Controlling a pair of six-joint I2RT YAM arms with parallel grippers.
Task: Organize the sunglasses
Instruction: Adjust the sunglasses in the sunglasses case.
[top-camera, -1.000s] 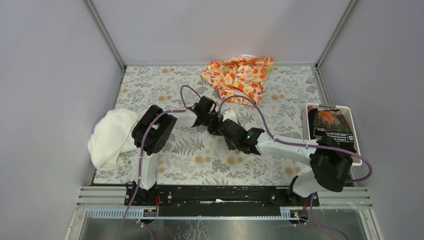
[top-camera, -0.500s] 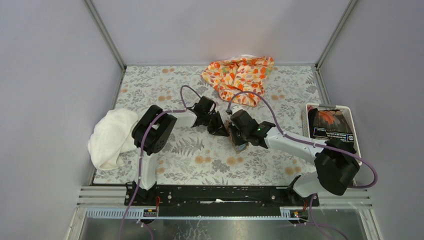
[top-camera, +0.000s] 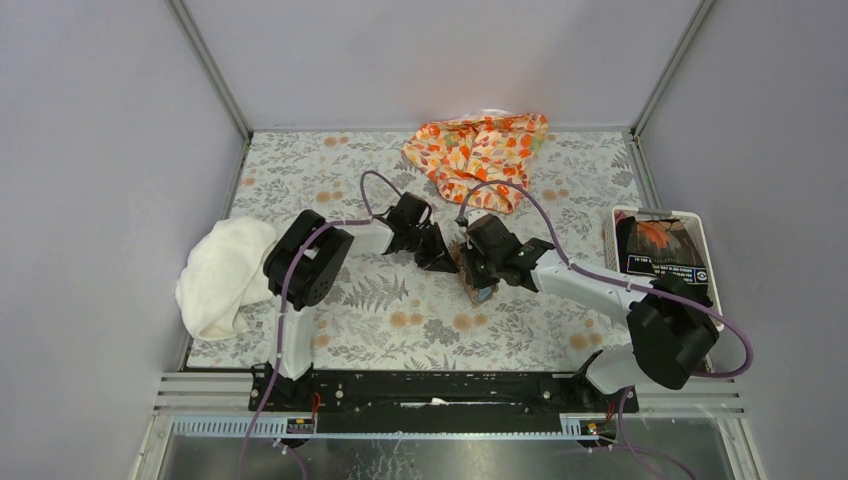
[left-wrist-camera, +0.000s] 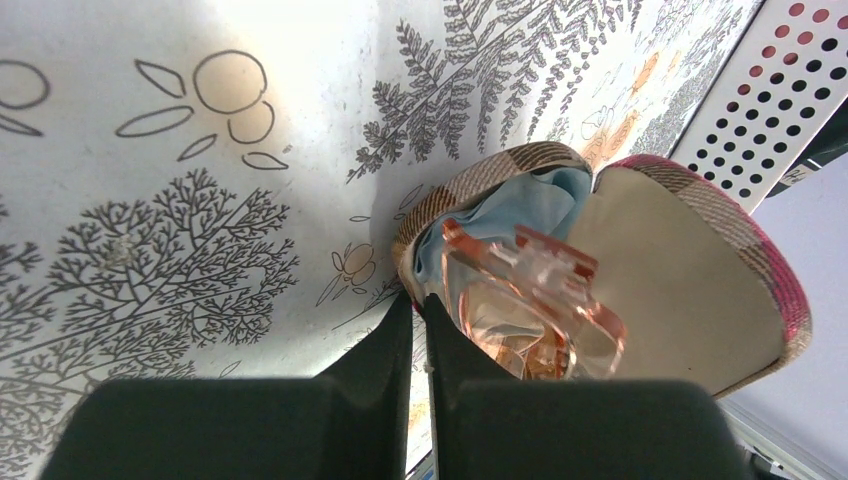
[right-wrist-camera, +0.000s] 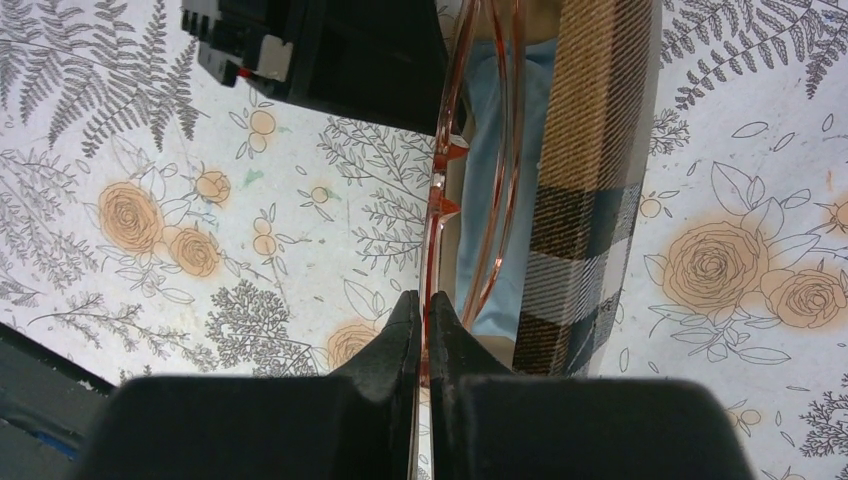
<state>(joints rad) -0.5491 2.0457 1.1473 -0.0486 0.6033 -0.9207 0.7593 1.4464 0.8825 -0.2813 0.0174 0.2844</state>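
Right gripper pinched shut on the translucent orange-pink sunglasses, which I'm holding edge-on inside the open brown plaid oblong case. Left gripper nearly closed, seemingly clamping the case rim to steady it.

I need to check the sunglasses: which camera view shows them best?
Left wrist view: the sunglasses appear nearly whole in the open case. The right wrist view shows only their rim edge-on; the top view, almost nothing.

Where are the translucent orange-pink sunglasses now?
The sunglasses sit mid-table in the open brown plaid case, on blue cloth, frame pinched by the right gripper.
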